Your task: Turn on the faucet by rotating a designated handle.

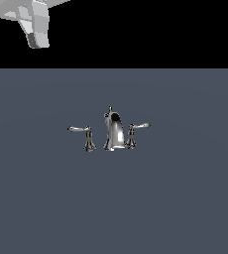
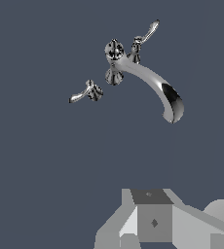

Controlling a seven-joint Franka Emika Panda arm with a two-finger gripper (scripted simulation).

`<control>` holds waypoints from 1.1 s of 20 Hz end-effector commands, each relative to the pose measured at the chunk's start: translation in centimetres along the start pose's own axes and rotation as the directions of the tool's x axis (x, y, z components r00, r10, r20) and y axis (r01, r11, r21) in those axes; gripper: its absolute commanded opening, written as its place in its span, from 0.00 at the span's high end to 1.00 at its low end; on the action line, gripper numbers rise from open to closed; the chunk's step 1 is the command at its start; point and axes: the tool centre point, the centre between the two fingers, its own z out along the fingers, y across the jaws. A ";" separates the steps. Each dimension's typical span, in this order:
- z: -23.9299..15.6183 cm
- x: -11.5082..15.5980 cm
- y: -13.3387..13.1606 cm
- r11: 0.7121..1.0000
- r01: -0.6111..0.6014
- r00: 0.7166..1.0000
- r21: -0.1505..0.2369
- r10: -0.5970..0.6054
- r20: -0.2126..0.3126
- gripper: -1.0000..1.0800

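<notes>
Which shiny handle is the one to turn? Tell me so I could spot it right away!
Find the chrome faucet in the middle of the dark grey surface; its arched spout stands between two lever handles. The handle to turn is on the exterior view's left. Its lever is long, slim and nearly level, and the other handle has a matching lever.

The spout [image 1: 114, 130] stands between the handle [image 1: 81, 133] and a second lever [image 1: 136, 131].

Through the wrist camera I see the faucet [image 2: 133, 70] from above on the plain grey tabletop [image 2: 46, 160]: its arched spout [image 2: 155, 85] with a knob top [image 2: 114, 49], and 2 lever handles [image 2: 86, 92] standing on either side. Part of my pincer's grey body [image 2: 153, 221] shows well apart from the faucet, touching nothing.
</notes>
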 end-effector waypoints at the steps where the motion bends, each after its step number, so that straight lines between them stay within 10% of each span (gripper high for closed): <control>1: 1.4 0.4 -1.2 0.999 -0.051 0.999 0.001 0.051 0.002 1.00; 22: 11.3 5.2 -8.3 0.917 -0.398 0.917 -0.004 0.398 0.009 1.00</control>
